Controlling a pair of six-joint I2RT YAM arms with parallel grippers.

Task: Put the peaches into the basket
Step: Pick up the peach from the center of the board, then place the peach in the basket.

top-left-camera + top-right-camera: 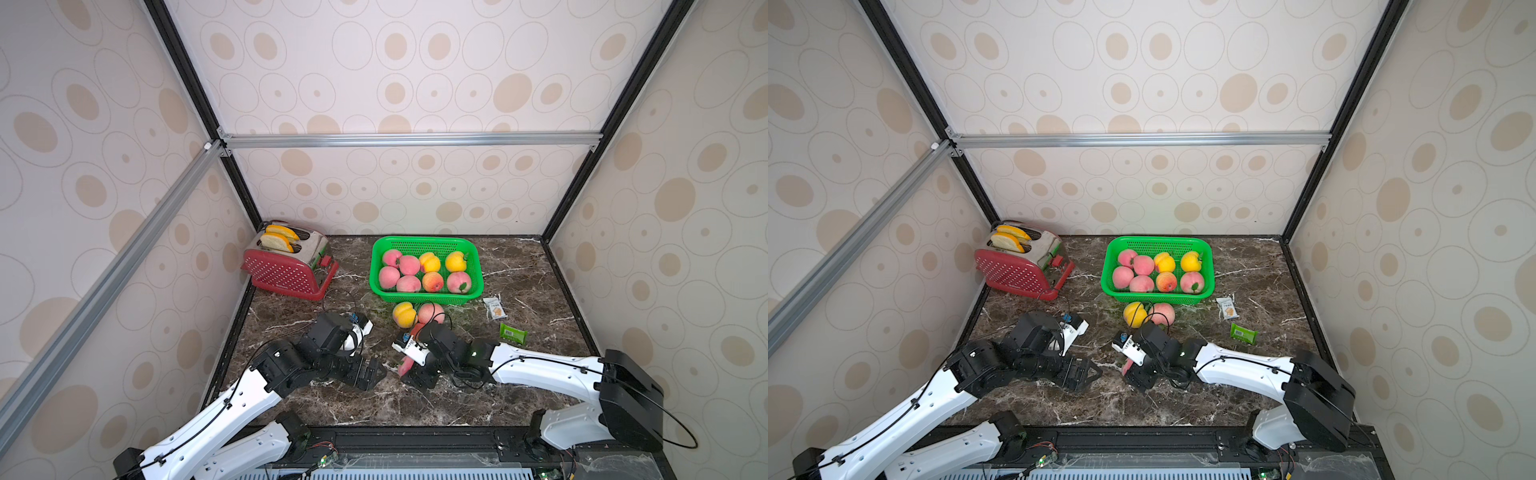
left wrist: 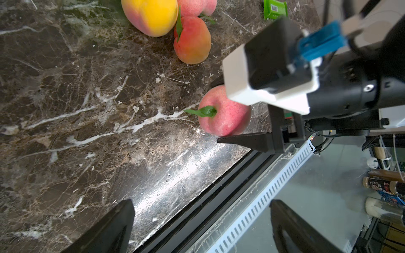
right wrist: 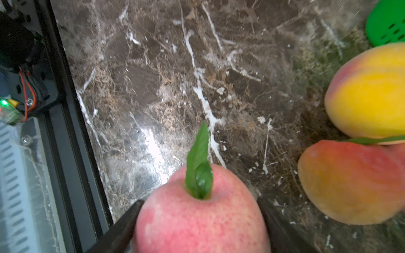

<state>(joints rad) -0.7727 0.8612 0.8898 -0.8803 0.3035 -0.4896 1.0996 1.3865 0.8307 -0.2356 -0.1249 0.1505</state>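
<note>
The green basket (image 1: pixel 426 242) (image 1: pixel 1158 241) stands at the back of the marble table and holds several peaches (image 1: pixel 409 266). In front of it lie a yellow peach (image 1: pixel 404 314) (image 2: pixel 151 15) (image 3: pixel 370 94) and a pink one (image 1: pixel 431 313). Beside them an orange-red peach (image 2: pixel 192 40) (image 3: pixel 350 184) lies mostly hidden under my right arm in both top views. My right gripper (image 1: pixel 409 372) (image 3: pixel 200 203) is shut on a pink leafed peach (image 2: pixel 223 114) (image 3: pixel 201 223) low over the table. My left gripper (image 1: pixel 374 372) (image 2: pixel 201 208) stands open and empty, just left of it.
A red-and-silver toaster (image 1: pixel 291 266) with two bread slices stands at the back left. A white snack packet (image 1: pixel 494 307) and a green packet (image 1: pixel 513 333) lie right of the basket. The table's front edge and black rail (image 2: pixel 219 175) run close under my left gripper.
</note>
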